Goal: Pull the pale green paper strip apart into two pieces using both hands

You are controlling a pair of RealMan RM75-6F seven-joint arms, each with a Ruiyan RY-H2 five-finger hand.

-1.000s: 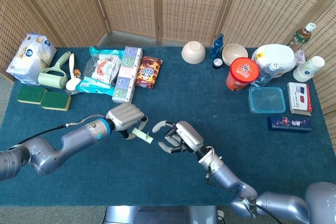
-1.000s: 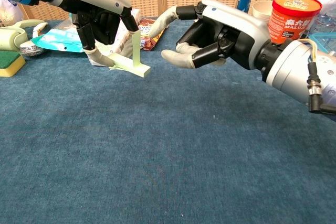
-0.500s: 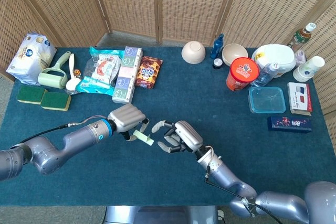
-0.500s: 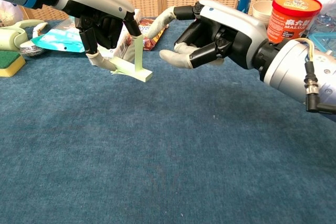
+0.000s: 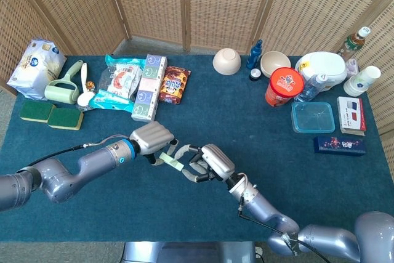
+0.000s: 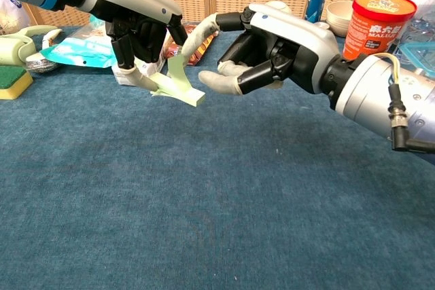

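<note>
I have the pale green paper strip (image 6: pixel 175 85) pinched in my left hand (image 6: pixel 139 28), held well above the blue tablecloth (image 6: pixel 204 195) near the table's middle, its free end jutting toward my right hand (image 6: pixel 262 56). That hand holds nothing, fingers spread, one fingertip right at the strip's upper edge; whether it touches I cannot tell

The left hand (image 6: pixel 139 28) sits left of the right hand (image 6: pixel 262 56), the paper strip (image 6: pixel 178 85) between them, above the table (image 6: pixel 204 222) near its middle.
</note>
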